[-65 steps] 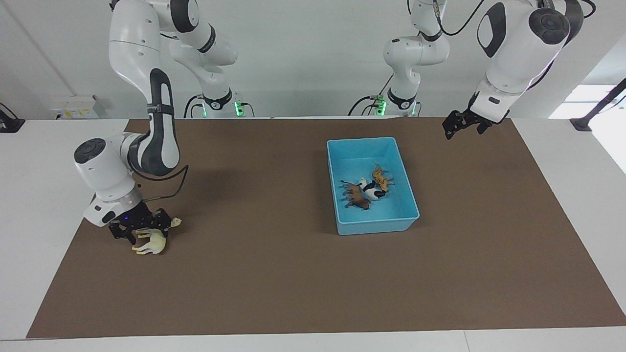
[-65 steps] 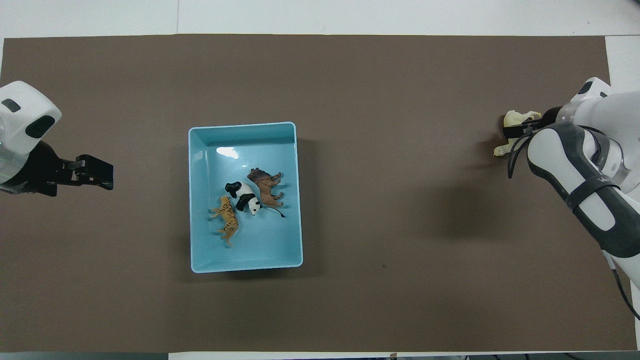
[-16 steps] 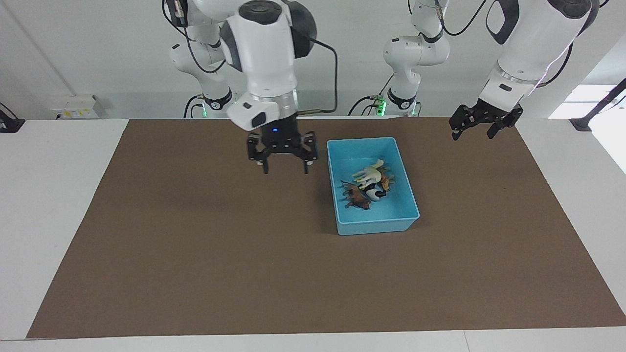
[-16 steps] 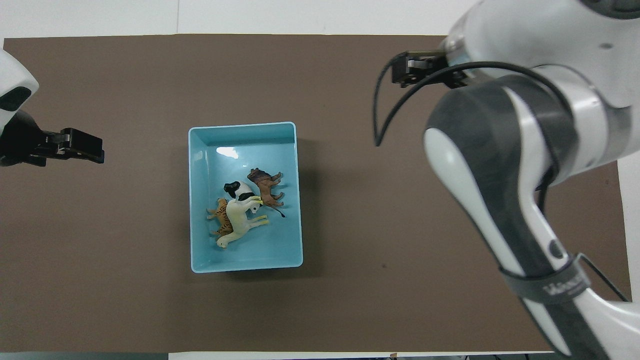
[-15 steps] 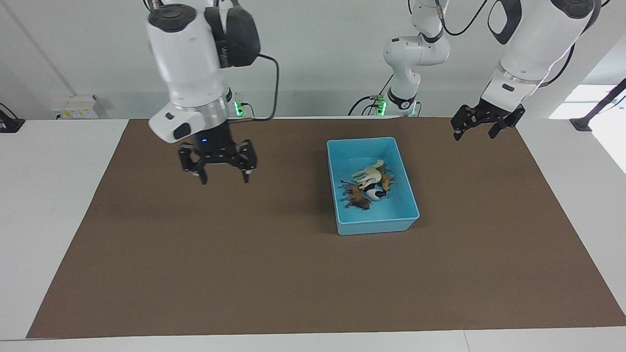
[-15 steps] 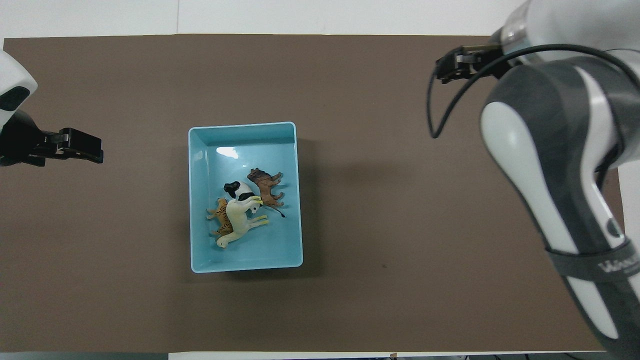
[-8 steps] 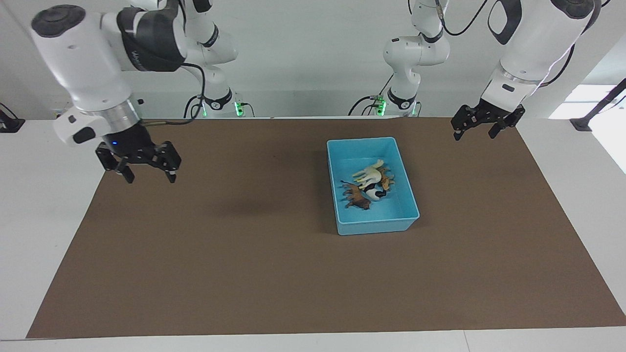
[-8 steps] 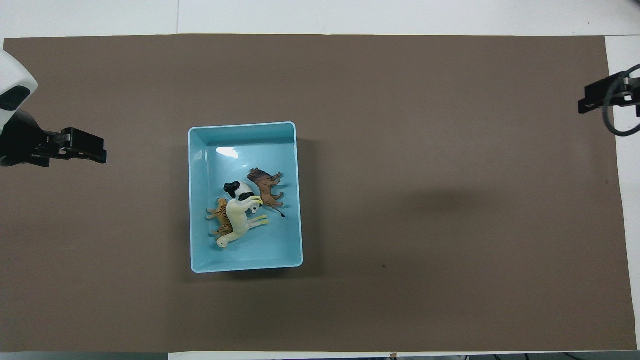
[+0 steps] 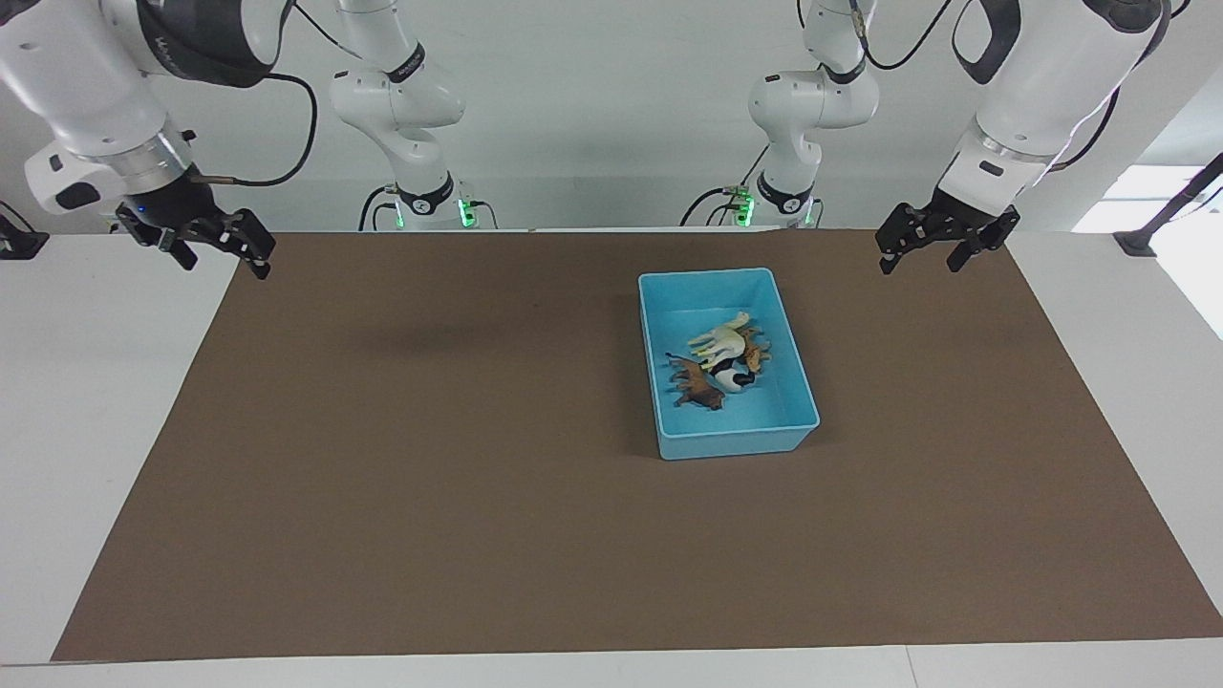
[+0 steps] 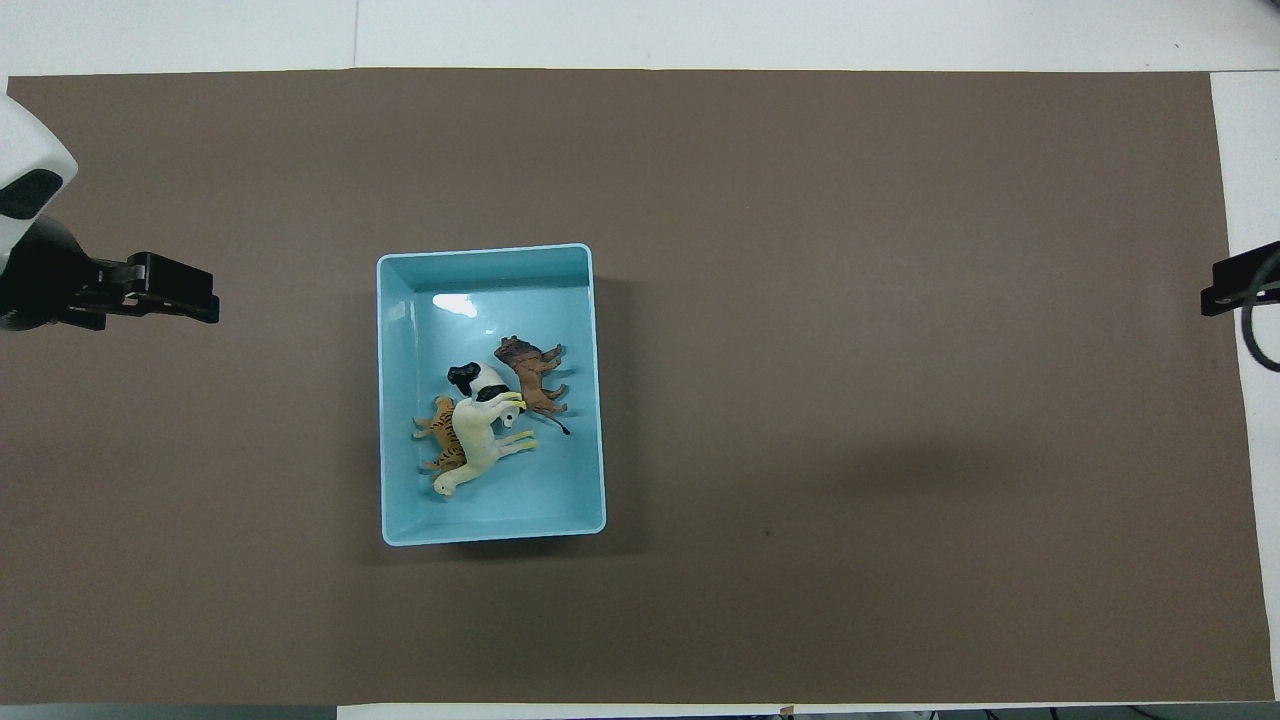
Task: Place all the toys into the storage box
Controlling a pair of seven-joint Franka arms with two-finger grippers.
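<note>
Step in hand: the task reads as finished; no toy lies on the brown mat (image 9: 478,535) or the desk (image 9: 86,430) outside the box.
Storage box: the light blue storage box (image 9: 801,387) sits on the mat toward the left arm's end of the desk, closer to the robots than to the mat's outer edge.
Box contents: all four toys lie in one cluster in the middle of the box floor.
Cream long-necked toy: the cream long-necked toy (image 10: 480,440) lies on top of the heap, across the tiger and against the panda.
Tiger: the orange striped tiger (image 10: 441,424) is mostly covered by the cream one, on the side toward the left arm.
Panda: the black-and-white panda (image 10: 476,379) lies just farther from the robots than the cream toy, touching it.
Brown toy: the dark brown toy (image 10: 530,372) lies beside the panda, toward the right arm's end of the box.
Left hand: the left hand (image 9: 925,247) hangs empty with its fingers apart, over the mat at its own end of the desk; this arm waits.
Right hand: the right hand (image 9: 218,250) is also spread open and empty, raised over the mat's edge at the right arm's end.
Next move: nothing is left to pick up; I judge that the arms need only park clear of the box.
Risk: slight; the cream toy rests on the others but sits well below the rim.
</note>
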